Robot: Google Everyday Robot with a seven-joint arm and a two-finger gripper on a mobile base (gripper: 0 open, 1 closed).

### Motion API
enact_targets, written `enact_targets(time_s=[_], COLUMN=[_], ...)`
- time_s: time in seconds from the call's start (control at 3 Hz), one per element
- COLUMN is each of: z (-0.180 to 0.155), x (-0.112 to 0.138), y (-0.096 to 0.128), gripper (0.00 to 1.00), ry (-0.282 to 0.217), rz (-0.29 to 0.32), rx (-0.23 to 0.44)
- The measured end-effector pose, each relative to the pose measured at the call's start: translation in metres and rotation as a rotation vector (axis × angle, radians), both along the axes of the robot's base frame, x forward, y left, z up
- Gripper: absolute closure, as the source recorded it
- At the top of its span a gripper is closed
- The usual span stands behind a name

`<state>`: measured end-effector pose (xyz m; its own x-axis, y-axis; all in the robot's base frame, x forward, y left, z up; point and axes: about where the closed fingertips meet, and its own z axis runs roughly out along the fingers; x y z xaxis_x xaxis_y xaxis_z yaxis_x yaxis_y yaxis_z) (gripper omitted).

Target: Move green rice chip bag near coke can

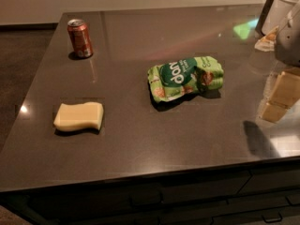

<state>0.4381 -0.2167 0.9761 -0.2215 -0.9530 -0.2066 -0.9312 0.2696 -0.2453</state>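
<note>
The green rice chip bag (pixel 185 78) lies crumpled on the dark countertop (pixel 140 139), a little right of the middle, its dark green patch with white letters facing up. The coke can (pixel 79 38) stands upright at the far left of the counter, well apart from the bag. My gripper (pixel 279 101) hangs at the right edge of the view, to the right of the bag and well above the counter. Its two tan fingers (pixel 287 89) stand apart with nothing between them. Its shadow falls on the counter below it.
A pale yellow sponge (pixel 78 116) lies at the front left. A large white container (pixel 287 3) stands at the back right corner, behind the grey arm (pixel 288 41). The counter's front edge runs along the bottom, with drawers under it.
</note>
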Motion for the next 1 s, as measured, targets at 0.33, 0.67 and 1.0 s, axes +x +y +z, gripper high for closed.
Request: enact_targets(time_s=[0.33, 0.67, 1.0], z=[0.002, 0.003, 0.001], x=[0.004, 0.031, 0.078], y=[0.001, 0.001, -0.003], gripper=[0.00, 0.00, 0.00], ry=[-0.015, -0.050, -0.083], rz=[0.004, 0.012, 0.024], rx=[0.001, 0.001, 0.010])
